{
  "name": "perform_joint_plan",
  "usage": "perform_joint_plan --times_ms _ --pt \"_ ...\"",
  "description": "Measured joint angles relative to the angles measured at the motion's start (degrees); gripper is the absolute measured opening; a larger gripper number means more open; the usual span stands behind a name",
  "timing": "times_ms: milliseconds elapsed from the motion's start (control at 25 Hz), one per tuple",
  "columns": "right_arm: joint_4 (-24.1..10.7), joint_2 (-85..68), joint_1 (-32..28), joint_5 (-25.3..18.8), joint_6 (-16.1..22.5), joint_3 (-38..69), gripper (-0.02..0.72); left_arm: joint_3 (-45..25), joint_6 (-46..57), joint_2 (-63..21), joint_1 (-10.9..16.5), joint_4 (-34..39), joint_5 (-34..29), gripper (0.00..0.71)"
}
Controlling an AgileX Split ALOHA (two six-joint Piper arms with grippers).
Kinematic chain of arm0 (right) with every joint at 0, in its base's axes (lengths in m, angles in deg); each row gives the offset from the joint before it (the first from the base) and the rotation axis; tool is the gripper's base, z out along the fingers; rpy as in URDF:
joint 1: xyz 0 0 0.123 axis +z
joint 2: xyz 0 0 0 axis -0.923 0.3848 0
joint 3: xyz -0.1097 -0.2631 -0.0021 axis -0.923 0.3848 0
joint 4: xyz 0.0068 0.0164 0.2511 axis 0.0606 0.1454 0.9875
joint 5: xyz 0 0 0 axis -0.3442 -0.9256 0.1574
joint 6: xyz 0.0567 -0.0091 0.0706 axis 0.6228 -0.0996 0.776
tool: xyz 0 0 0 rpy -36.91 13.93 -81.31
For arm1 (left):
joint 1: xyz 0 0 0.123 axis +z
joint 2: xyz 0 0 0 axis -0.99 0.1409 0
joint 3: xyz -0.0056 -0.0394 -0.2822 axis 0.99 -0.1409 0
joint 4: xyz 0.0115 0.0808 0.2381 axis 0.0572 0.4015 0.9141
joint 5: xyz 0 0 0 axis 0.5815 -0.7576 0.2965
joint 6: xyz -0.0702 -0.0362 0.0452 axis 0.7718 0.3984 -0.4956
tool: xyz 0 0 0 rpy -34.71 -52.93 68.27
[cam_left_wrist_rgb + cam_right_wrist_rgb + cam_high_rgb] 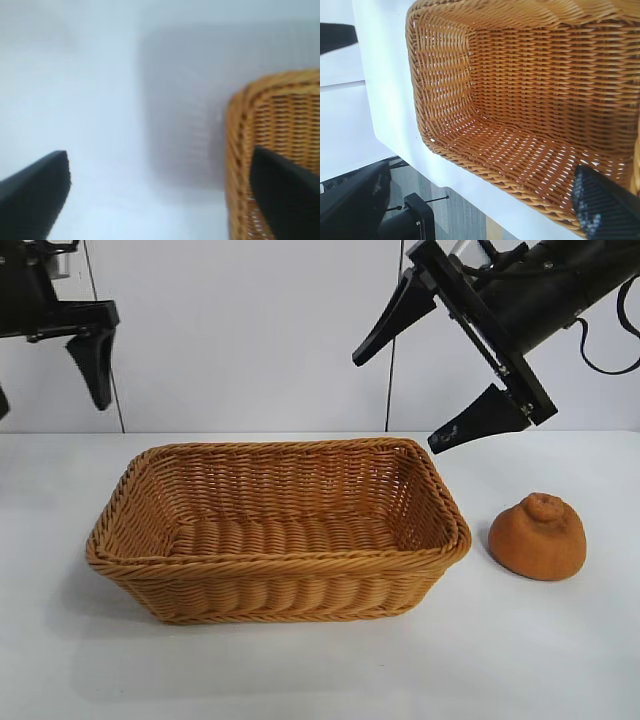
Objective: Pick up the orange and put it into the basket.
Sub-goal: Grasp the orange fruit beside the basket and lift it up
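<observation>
Item 1, nearest the camera: the basket (pixel 278 532), rectangular woven wicker, golden-brown, braided rim, sitting on the white table (pixel 560 660) with its long axis running across the exterior view. Nothing is lying inside it.

Item 2: the orange (pixel 538 536), a matte brownish-orange dome, resting on the table just beside the basket's right end, apart from the rim. It is sitting flat side down with its small knobbed bump pointing up and tilting slightly toward the back; being near-round, it is showing no marked long axis.

Item 3: the right claw (pixel 438 368), hanging in the air above the basket's right end and up-left of the orange, angled downward, fingers standing wide apart and holding nothing.

Item 4: the left claw (pixel 160 192), hovering high at the far left past the basket's left end, fingers spread wide, empty.

Status: the pick-up appears not yet begun; the orange is lying untouched outside the basket. Judged next move: the nearer right claw is needing to swing out over the orange, descend astride the dome, and close before lifting it across the rim.
</observation>
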Motion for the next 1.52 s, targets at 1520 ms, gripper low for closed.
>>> perform_joint_plan --times_ms 1520 --pt "-0.2 0.0 0.0 -1.9 0.0 -0.9 0.676 -72.7 -3.2 -86.2 0.3 1.2 7.2 0.693"
